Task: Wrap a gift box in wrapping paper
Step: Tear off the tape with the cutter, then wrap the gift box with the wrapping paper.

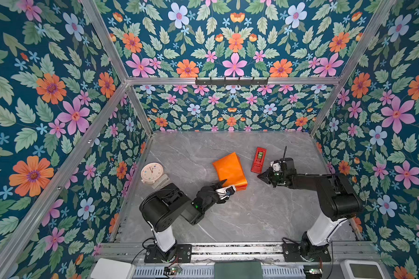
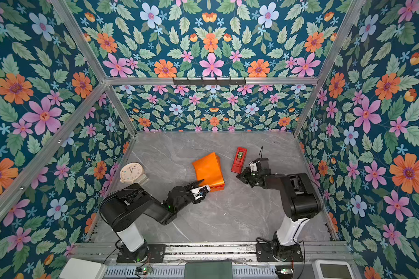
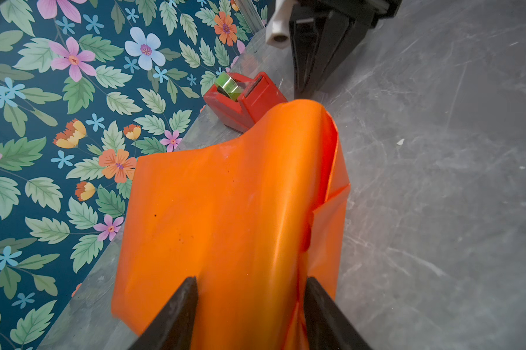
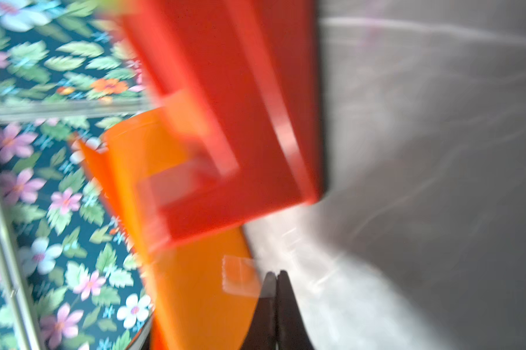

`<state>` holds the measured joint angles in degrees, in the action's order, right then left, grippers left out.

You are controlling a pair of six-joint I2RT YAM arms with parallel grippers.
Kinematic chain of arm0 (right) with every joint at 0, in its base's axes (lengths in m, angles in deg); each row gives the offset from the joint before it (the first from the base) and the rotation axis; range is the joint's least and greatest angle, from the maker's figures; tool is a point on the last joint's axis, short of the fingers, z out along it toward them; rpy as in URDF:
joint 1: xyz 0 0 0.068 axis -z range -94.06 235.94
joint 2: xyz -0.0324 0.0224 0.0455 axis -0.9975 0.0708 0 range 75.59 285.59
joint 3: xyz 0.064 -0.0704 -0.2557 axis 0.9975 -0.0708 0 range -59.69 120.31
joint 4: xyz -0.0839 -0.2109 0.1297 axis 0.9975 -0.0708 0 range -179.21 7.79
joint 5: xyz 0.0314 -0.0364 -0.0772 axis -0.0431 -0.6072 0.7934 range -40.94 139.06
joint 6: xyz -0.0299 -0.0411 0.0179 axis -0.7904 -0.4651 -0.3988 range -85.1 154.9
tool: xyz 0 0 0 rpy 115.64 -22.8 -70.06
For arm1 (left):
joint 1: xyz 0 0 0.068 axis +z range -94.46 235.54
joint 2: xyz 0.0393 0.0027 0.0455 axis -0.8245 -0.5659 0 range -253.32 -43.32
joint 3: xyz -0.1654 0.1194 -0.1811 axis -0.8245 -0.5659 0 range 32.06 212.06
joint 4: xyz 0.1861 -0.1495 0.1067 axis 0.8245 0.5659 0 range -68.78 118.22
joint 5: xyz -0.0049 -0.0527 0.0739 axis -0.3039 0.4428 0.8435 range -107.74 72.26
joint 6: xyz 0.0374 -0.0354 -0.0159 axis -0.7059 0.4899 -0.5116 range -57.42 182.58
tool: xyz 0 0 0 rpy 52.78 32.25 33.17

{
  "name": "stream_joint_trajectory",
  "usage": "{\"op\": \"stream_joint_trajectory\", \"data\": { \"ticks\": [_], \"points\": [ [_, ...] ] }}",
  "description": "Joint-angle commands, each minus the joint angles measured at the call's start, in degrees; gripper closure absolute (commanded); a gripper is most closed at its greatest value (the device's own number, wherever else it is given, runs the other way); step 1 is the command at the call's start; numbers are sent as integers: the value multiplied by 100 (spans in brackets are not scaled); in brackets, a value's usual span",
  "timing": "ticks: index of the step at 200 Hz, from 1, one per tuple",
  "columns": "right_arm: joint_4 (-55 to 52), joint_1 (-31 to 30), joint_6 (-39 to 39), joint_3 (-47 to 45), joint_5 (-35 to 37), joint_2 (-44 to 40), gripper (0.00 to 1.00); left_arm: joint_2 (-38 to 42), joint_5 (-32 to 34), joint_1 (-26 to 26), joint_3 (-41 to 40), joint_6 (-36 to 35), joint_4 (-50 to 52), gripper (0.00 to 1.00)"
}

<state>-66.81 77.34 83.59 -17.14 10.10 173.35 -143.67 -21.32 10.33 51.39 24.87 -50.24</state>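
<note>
Wrapping paper (image 1: 230, 170), glossy orange side out, sits folded as a bundle mid-desk (image 1: 252, 217); gift box not visible. Left pincer (image 3: 251, 283) pinches the bundle's near end, fingers either side. Right pincer (image 4: 276, 277) pressed together, clamping a small clear tape piece (image 4: 239, 274), just beside the red tape dispenser (image 1: 258, 160). Round clock (image 1: 152, 172) at desk's left edge.

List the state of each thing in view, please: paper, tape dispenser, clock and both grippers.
wrapping paper: folded over, box hidden.
tape dispenser: on table, roll loaded.
clock: lying by left wall.
left gripper: jaws astride paper's near end.
right gripper: shut on tape piece.
</note>
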Motion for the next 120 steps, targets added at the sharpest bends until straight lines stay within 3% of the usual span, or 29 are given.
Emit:
{"op": "stream_joint_trajectory", "data": {
  "ticks": [1, 52, 120],
  "points": [
    [-334, -178, -829, -179, -492, -680, 100, -19, -108, -5, 0, 32, 440, 43],
    [-673, -1475, -1977, -602, -271, -1731, 100, -63, -91, 0, 7, 36, 415, 43],
    [-97, -2399, -2140, -114, -90, -969, 100, -61, -82, 0, 0, 34, 396, 43]
  ]
}}
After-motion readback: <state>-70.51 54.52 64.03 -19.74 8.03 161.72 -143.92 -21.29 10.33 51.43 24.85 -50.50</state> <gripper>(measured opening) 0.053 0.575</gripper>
